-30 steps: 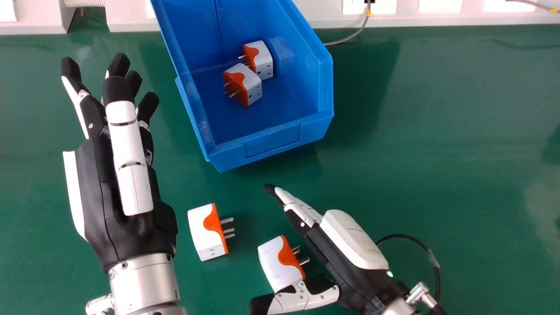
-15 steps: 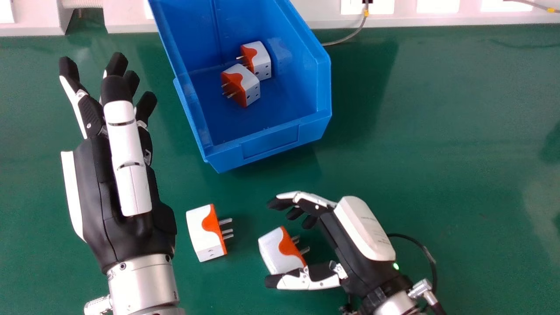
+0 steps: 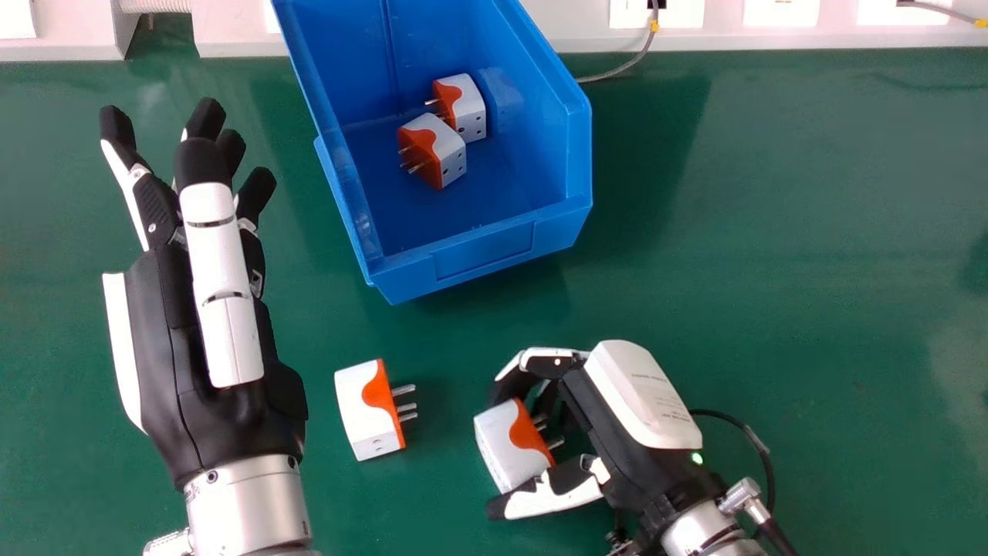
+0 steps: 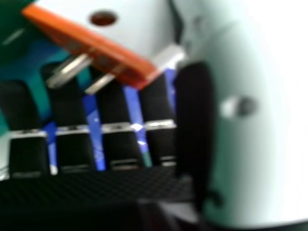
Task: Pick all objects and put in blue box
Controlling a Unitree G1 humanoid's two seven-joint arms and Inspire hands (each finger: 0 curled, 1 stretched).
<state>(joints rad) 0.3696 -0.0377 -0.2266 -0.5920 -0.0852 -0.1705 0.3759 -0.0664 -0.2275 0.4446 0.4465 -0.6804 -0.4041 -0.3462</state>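
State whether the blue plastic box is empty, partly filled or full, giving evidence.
Partly filled: the box holds two white-and-orange plug adapters, with bare floor beside them.

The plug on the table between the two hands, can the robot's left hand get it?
Probably yes: the left hand looks open, and nothing lies between it and that plug. But its fingers point past the plug, so it would likely need to pull back first.

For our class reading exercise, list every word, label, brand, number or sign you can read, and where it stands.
Nothing is legible.
White cover of the right hand: print, too small to read.
Plug adapters and blue box: no lettering I can make out.
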